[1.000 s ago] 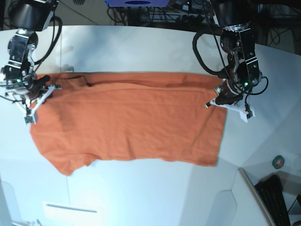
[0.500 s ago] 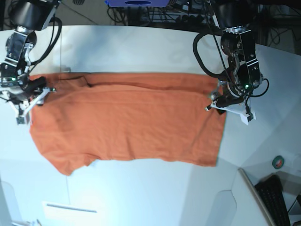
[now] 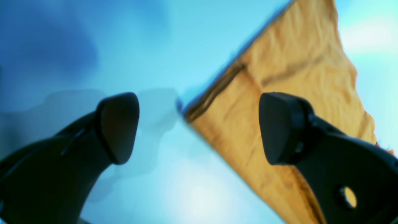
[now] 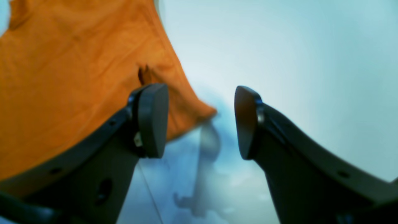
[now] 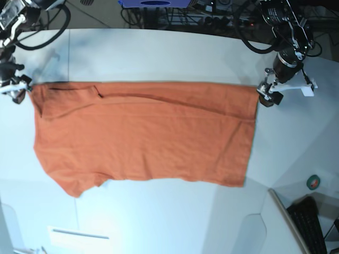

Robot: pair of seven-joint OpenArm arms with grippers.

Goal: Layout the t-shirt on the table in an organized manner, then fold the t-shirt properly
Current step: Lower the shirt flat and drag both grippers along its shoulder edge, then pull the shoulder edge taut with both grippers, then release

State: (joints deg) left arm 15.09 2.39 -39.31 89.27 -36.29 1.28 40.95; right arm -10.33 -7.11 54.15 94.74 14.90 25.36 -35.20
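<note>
Black pads stand wide apart on both my grippers, and neither has hold of anything. A second ago each was pinched shut on the cloth; now I have let go and pulled both arms up and outward, off the t-shirt (image 5: pixel 143 132).

My left gripper (image 3: pixel 199 127) hangs with its jaws spread nearly as far as they go. Through the gap I see bare table (image 3: pixel 124 46) and the shirt's corner, its hemmed edge running diagonally just beyond the fingertips, untouched. In the base view that left gripper (image 5: pixel 267 95) sits just off the shirt's far right corner.

My right gripper (image 4: pixel 202 121) is also open, a little less wide. One finger lies over the orange cloth in the picture and the other over white table (image 4: pixel 295 46), with a loose point of fabric between them, free of both. From the base view this right gripper (image 5: pixel 13 90) is at the scene's far left, just beside the shirt's far left corner.

The release leaves the shirt lying flat and stretched into a long band across the table (image 5: pixel 159 53), its far edge straight, a folded layer along that edge. I judge the spreading and a first fold done; further folds remain.

Count: one t-shirt, one table, two grippers, both empty.
</note>
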